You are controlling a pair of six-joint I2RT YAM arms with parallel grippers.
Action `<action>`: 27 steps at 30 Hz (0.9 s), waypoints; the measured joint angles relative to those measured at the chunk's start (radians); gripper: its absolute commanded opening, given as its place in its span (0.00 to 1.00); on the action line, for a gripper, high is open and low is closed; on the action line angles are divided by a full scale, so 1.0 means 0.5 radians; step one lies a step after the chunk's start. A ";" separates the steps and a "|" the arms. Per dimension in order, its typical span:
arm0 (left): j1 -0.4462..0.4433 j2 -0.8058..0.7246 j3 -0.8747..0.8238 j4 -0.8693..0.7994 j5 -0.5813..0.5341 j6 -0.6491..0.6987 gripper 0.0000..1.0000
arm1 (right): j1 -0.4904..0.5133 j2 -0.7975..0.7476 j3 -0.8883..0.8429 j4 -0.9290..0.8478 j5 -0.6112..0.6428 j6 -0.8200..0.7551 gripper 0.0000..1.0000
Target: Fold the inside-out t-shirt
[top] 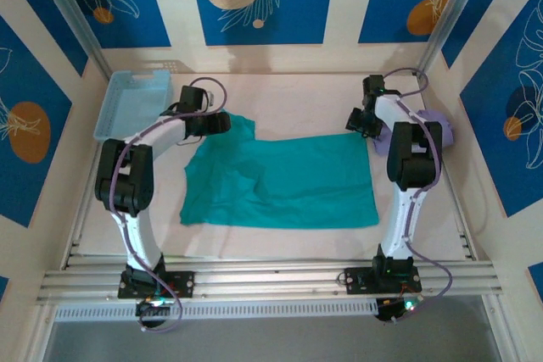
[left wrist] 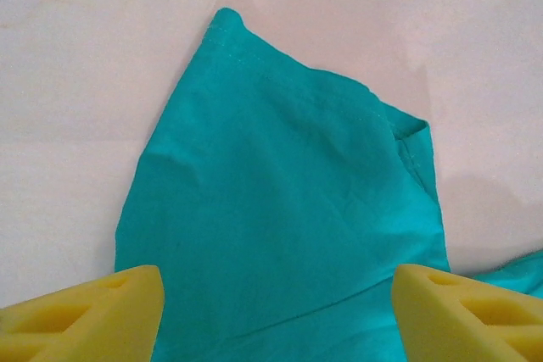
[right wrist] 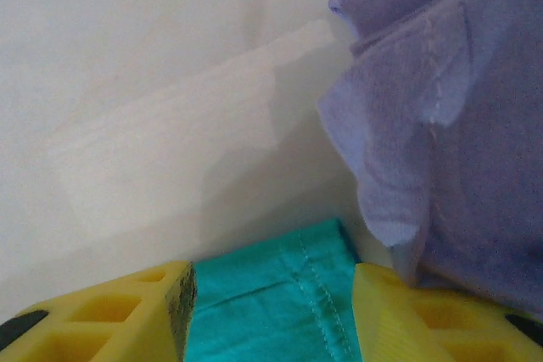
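Recorder: Fingers first. Left side?

Watcher: Left gripper [left wrist: 276, 286] released. Its yellow foam fingers [left wrist: 93, 311] stand wide apart with nothing pinched between them. Under the gap lies the inside-out t-shirt [left wrist: 280, 184], a sleeve with a stitched hem spread flat.

Recorder: Right side?

Watcher: Right gripper [right wrist: 271, 281] also released. Its fingers stand apart, one on each side of a hemmed corner of the shirt. The cloth lies flat below them, not clamped. I cannot tell whether the tips touch it.

Recorder: Positions against the shirt?

Watcher: Seen from overhead, the left gripper sits over the shirt's far left corner, at the sleeve. The right gripper sits at the far right corner.

Recorder: Shirt itself?

Watcher: Teal, spread as a rough rectangle on the table [top: 288, 95] between the two arms, long side running left to right. Left part rumpled with a raised fold, right part smooth.

Recorder: Neighbours?

Watcher: Lavender garment [right wrist: 458, 150] just beside the shirt's far right corner; touching or overlapping, I cannot tell. Pale blue tray [top: 136, 91] beyond the far left corner, apart from the shirt.
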 measured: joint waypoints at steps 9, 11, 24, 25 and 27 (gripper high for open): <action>0.013 0.192 0.272 -0.116 -0.025 0.055 0.71 | 0.002 0.088 0.057 -0.056 0.025 -0.048 0.22; 0.018 0.276 0.391 -0.182 -0.056 0.084 0.71 | 0.003 0.095 0.066 -0.058 0.025 -0.062 0.18; 0.046 1.074 1.564 -0.813 -0.098 0.319 0.58 | 0.004 0.097 0.069 -0.055 0.017 -0.098 0.11; 0.047 1.124 1.634 -0.857 -0.083 0.335 0.57 | 0.004 0.097 0.069 -0.054 0.014 -0.098 0.10; 0.047 1.214 1.761 -0.930 -0.053 0.356 0.52 | 0.004 0.097 0.069 -0.055 0.008 -0.104 0.10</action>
